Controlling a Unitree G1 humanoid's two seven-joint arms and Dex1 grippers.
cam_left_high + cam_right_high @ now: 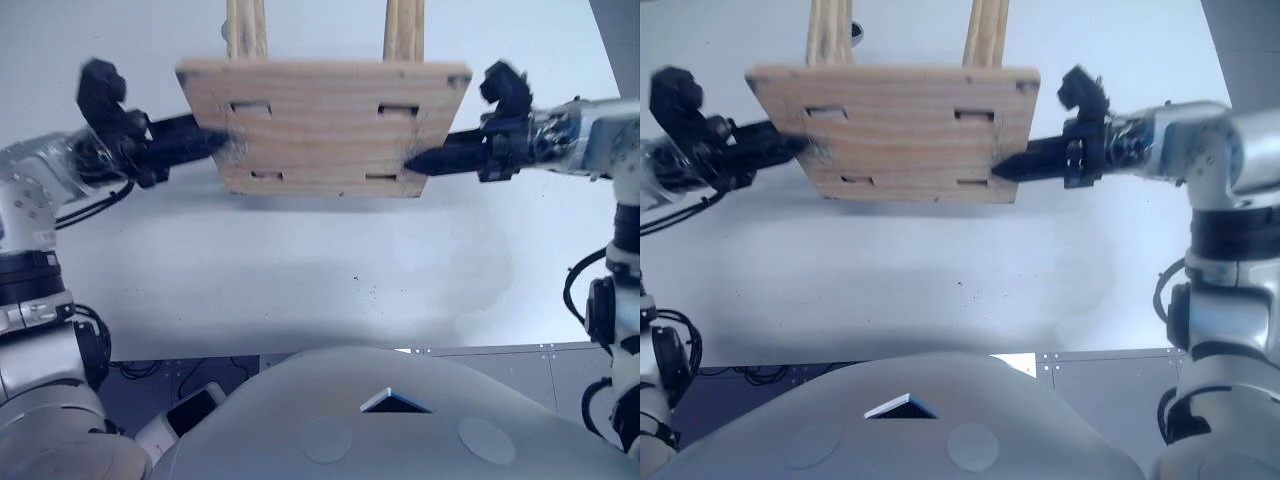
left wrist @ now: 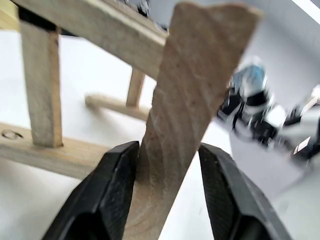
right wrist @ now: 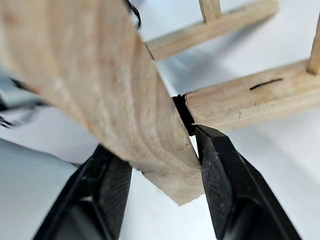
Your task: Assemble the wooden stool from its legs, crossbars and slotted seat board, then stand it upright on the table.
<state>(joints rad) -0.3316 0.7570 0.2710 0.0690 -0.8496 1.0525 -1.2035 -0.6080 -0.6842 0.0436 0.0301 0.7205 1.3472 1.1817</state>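
A plain white table [image 1: 300, 270] lies under the pale wooden stool [image 1: 245, 30]. The left gripper [image 1: 222, 140] and right gripper [image 1: 410, 160] clamp its slotted seat board's [image 1: 320, 125] opposite edges.

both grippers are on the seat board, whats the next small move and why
Probably raise the seat board slightly with both arms together and start tipping it level. The left gripper and right gripper each clamp an opposite edge, the board faces the camera, and the legs point away over the table, so it is not yet upright.
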